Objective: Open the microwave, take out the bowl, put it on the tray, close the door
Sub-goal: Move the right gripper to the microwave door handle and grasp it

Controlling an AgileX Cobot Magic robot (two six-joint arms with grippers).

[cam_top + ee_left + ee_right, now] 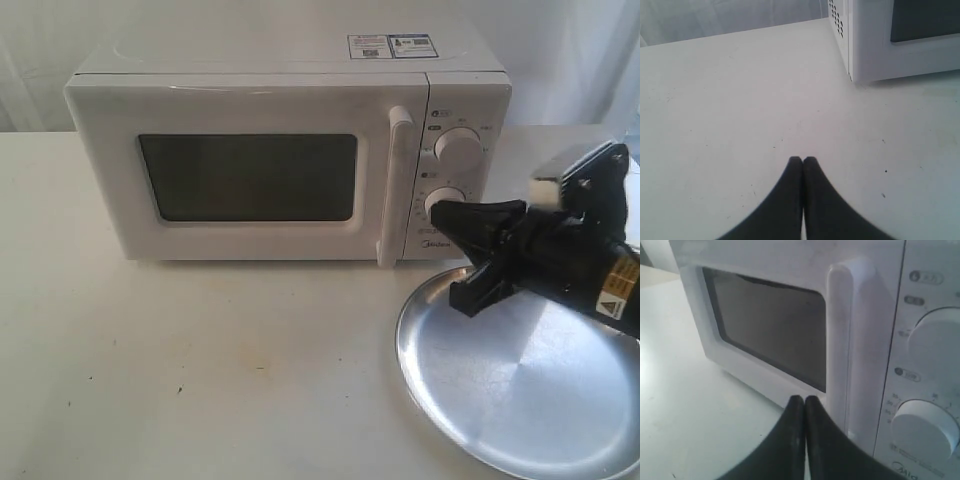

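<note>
Microwave (pixel 270 150) position: on the table (pixel 200 380), front face toward the exterior camera. Door (pixel 250 105) status: fully closed, flush with the cabinet. The dark window (pixel 248 178) does not reveal the cavity, so the bowl cannot be seen in any view. The vertical bar handle (pixel 395 185) runs along the door edge nearest the control panel, which carries the upper dial (pixel 458 150) and the lower dial (pixel 445 205). Two stickers (pixel 392 46) sit on the microwave's top panel.

Tray (pixel 540 400) position: flat on the table in front of the microwave's control-panel end, near the cabinet but not touching it. Its surface carries no object.

Right gripper (pixel 802 401): fingers pressed together, nothing between them. It hangs above the tray rim nearest the microwave. Its tips point at the microwave front, close to the lower dial and just beside the handle's lower part. Contact with the microwave cannot be confirmed.

Left gripper (pixel 802 161): fingers pressed together, holding nothing. It hangs over bare table off the microwave's front corner on the side away from the control panel, apart from the cabinet. The vented side wall (pixel 837 20) of the microwave shows in the left wrist view.
</note>
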